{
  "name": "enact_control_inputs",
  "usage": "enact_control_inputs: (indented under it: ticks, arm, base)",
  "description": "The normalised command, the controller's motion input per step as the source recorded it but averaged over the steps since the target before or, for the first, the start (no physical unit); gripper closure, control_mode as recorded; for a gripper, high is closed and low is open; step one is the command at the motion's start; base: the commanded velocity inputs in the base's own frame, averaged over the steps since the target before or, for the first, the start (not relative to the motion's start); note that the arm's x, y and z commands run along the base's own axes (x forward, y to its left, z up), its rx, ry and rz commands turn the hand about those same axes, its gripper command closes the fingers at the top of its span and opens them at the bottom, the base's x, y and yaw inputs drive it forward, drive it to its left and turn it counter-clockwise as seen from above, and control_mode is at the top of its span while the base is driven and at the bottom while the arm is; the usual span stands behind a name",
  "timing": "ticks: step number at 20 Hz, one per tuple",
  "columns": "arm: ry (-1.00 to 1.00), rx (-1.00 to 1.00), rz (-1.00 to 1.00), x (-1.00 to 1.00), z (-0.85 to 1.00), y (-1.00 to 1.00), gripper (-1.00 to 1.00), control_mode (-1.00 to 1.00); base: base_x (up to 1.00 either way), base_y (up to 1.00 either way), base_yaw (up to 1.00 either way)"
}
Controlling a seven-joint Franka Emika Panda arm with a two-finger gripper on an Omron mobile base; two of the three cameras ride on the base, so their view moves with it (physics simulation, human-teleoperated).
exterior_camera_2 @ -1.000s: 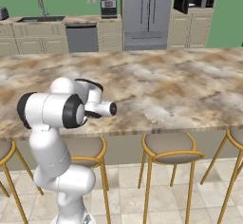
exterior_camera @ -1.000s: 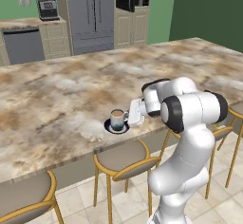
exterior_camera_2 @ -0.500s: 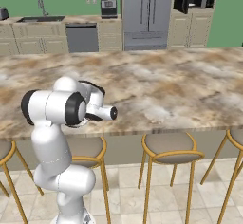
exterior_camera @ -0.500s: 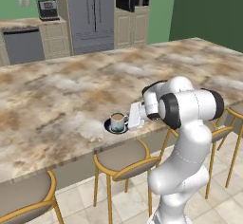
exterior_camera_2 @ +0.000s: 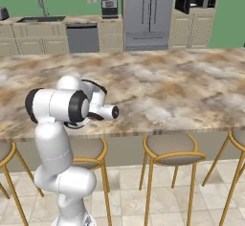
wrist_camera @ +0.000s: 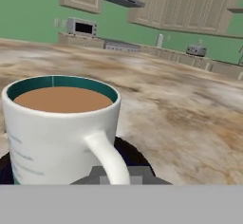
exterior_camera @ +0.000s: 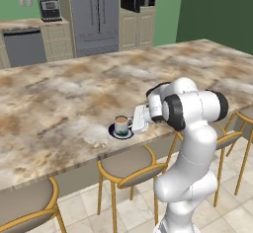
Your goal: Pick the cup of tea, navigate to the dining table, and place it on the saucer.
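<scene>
Cup of tea (wrist_camera: 59, 128) upright on saucer (exterior_camera: 121, 133), brown liquid inside.

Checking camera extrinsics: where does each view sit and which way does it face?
Left base view: behind-left of the arm, facing forward-down over the dining table; the arm rises at lower right, reaching toward the cup of tea on the saucer.
Right base view: behind-right, same table; arm at lower left.
Hand view: at the gripper, facing the cup's handle close up.
Shared: table and stools.
</scene>
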Motion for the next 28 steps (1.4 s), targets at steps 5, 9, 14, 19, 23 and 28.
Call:
enact_control_inputs:
  ticks: [5,9,14,19,23,28]
  arm:
    - [0.0,0.0,0.0,0.04,-0.16,-0.01,1.0,-1.0]
    - [0.0,0.0,0.0,0.0,-0.12,-0.01,1.0,-1.0]
    - [0.0,0.0,0.0,0.03,-0.17,-0.02,1.0,-1.0]
    - [0.0,0.0,0.0,0.01,-0.05,0.0,1.0,-1.0]
    - [0.0,0.0,0.0,0.0,0.0,0.0,1.0,-1.0]
    - [0.0,0.0,0.0,0.0,0.0,0.0,-1.0,-1.0]
  base:
    - [0.0,0.0,0.0]
    - [0.0,0.0,0.0]
    - [0.0,0.0,0.0]
    - [0.0,0.0,0.0]
    - [0.0,0.0,0.0]
    - [0.0,0.0,0.0]
